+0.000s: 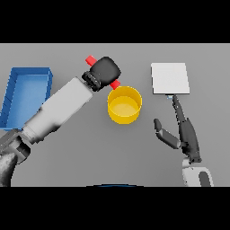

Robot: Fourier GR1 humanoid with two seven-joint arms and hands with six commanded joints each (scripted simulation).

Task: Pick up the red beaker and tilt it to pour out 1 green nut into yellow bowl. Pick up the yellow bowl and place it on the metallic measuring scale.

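My left hand (106, 70) is curled round the red beaker (91, 59), which lies tilted almost flat. One red end sticks out up-left of the hand and the other end (115, 84) points down over the back rim of the yellow bowl (124, 104). The bowl stands at the table's middle; no green nut is visible in it. The metallic measuring scale (170, 78) is a pale square plate to the bowl's right. My right hand (182, 128) rests open below the scale, right of the bowl, fingers straight and fingertips near the scale's front edge.
A blue bin (28, 92) stands at the table's left edge, behind my left forearm (58, 110).
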